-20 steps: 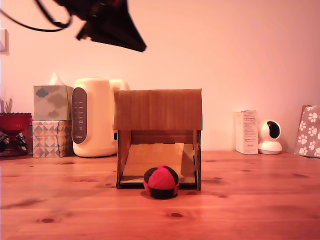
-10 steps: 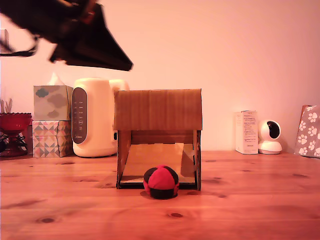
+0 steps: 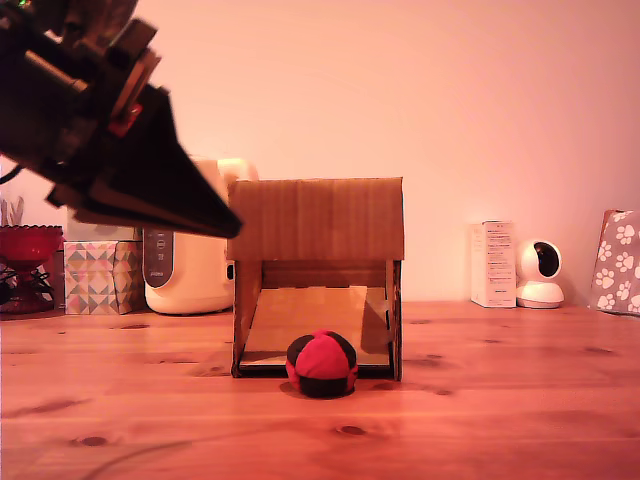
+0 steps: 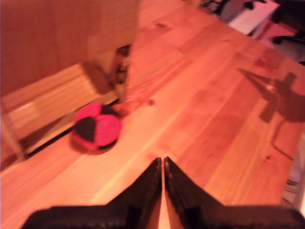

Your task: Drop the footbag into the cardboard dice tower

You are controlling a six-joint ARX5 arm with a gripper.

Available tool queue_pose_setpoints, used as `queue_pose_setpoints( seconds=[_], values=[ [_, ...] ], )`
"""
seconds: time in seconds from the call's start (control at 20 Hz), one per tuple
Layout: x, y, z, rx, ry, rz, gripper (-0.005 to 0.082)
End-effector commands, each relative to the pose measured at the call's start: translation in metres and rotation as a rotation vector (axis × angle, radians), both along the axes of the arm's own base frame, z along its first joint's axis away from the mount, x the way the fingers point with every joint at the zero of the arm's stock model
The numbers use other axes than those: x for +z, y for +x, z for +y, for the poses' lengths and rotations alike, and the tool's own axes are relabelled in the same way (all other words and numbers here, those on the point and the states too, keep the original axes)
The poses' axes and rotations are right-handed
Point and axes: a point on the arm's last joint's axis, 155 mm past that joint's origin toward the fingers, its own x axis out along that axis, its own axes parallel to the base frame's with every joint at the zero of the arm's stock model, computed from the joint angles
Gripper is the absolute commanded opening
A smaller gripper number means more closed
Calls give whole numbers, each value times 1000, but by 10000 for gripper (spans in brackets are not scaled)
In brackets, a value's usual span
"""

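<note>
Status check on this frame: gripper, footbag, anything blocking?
Gripper shut, empty, up in the air at the exterior view's left. Footbag on the table at the mouth of the cardboard dice tower, untouched. Nothing between gripper and footbag.

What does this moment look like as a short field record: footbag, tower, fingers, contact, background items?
footbag: red and black footbag lies on the wooden table at the tower's lower front opening
tower: cardboard dice tower upright, ramp visible inside the opening
gripper: gripper in the air at the exterior view's left, fingers pressed together, holding nothing
contact: none between gripper and footbag
background: white appliance, tissue boxes, white carton, small camera
</note>
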Motion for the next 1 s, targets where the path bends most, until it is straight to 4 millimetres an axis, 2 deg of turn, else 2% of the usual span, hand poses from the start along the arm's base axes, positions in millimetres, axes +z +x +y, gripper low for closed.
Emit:
queue_pose_setpoints(
  seconds=[0.0,0.3,0.5,0.6,0.65,0.7,0.75,0.8,0.85,0.95],
  values=[
    [0,1,-1,1,-7,-3,-24],
    [6,12,-4,26,-25,-49,-24],
    [-18,24,-13,72,-31,23,19],
    [-32,28,-17,99,-32,60,67],
    [-38,30,-20,103,-35,71,164],
    [-41,32,-23,113,-52,90,343],
    [-45,33,-26,111,-54,90,568],
    [-48,34,-28,109,-53,88,735],
    [-50,34,-30,107,-52,87,794],
    [-54,39,-30,133,-43,70,781]
  ],
)
